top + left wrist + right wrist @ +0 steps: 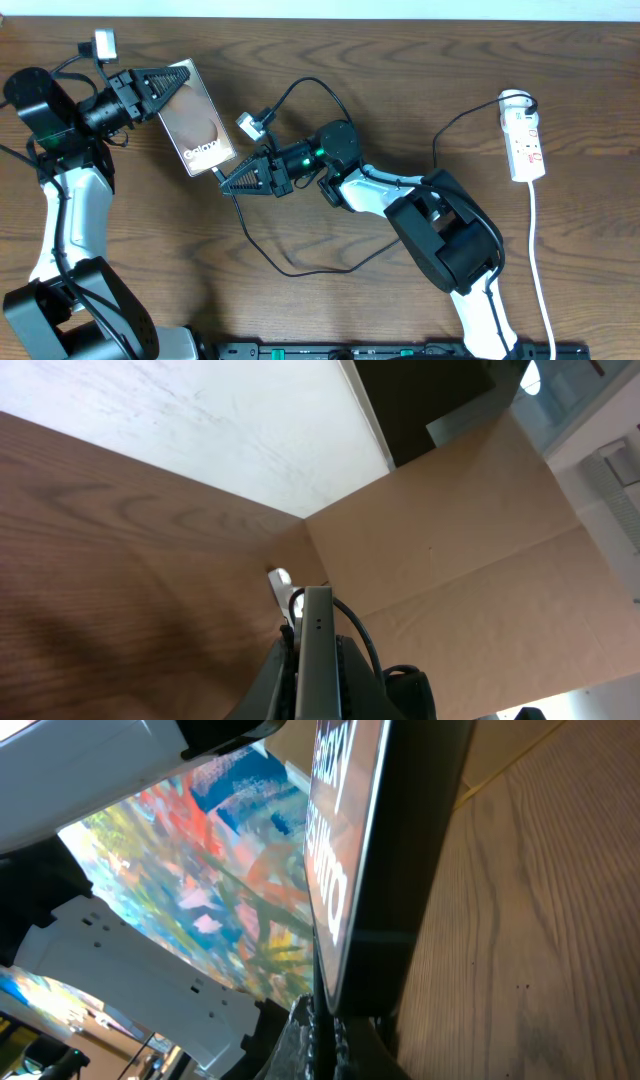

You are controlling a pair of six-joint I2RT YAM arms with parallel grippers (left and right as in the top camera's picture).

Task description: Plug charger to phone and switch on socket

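1. Starting at the far left: left gripper, fingers clamped on the phone at the end away from its white lettering; holds it tilted, glossy brownish face toward the overhead camera.
2. From the left wrist view, shows only as a thin pale edge squeezed between the two fingers, above the wooden table.
3. Just right of the phone's lettered end: right gripper, fingers pressed together at the phone's lower corner, pinching the end of the charger; connector tip hidden, so cannot tell whether seated in the port.
4. From the right wrist view, closed fingertips sitting directly beneath the phone's dark bottom edge, lettering running up the screen above them.
5. Leading away from those fingertips: thin black cable, looping down across the table, passing the right arm and climbing to the top end of the socket.
6. At the far right: socket lying flat, well apart from the phone, red marks on its white face, white cord trailing toward the near edge; switch position too small to tell.
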